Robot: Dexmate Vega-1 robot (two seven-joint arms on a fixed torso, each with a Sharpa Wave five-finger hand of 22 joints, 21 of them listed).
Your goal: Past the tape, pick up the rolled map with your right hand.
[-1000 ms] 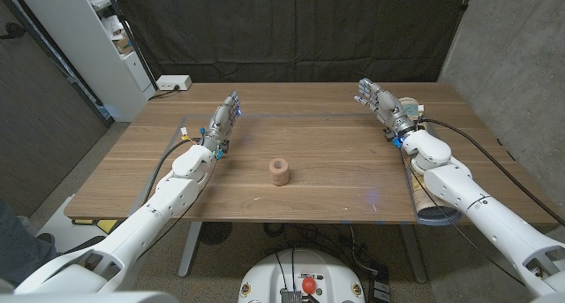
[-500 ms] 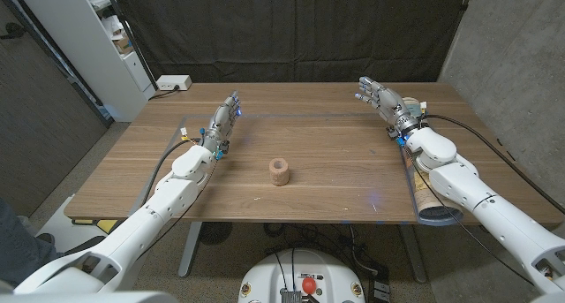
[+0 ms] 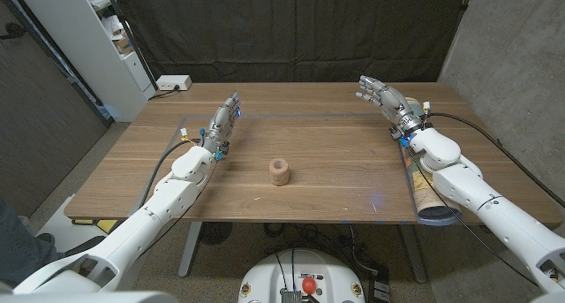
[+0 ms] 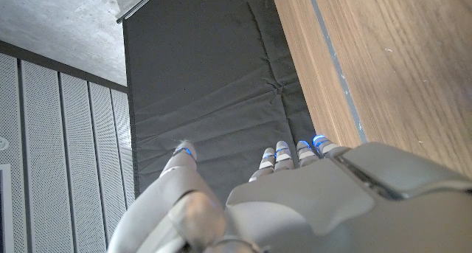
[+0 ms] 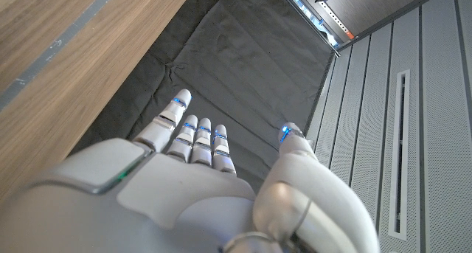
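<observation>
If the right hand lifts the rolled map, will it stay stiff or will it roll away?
The rolled map is a long tube lying along the table's right edge, partly under the right arm; it would probably roll if nudged sideways. Being paper, it likely crushes under a hard squeeze. The right hand holds nothing.

One rolled map (image 3: 428,193) lies on the desk (image 3: 327,175), under the right wrist and forearm. One small wooden ring (image 3: 279,171) sits between both hands. One white power strip (image 3: 174,82) lies beyond the left hand's fingers (image 3: 231,108).
</observation>
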